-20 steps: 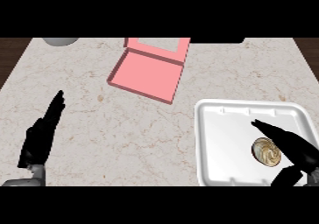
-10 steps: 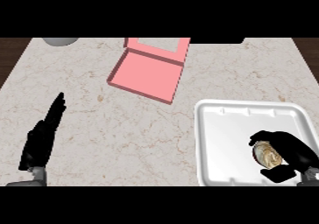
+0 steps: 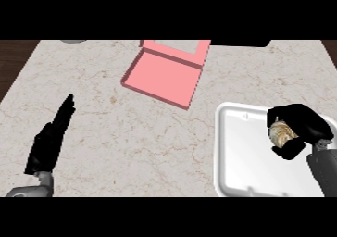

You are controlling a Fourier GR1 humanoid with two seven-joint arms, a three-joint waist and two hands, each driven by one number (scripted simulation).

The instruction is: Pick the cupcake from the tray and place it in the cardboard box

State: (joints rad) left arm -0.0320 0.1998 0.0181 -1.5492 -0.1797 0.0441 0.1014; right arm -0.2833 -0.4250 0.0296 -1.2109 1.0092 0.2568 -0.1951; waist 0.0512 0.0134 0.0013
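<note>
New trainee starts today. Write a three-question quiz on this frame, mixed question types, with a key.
1. True or false: the right hand has its fingers curled round the cupcake.
2. Which way from the tray does the box lie? A) up and to the view's left B) straight below C) to the view's right
3. Fill in: the left hand is ____, with straight fingers, holding nothing.

Key: 1 true; 2 A; 3 open
</note>
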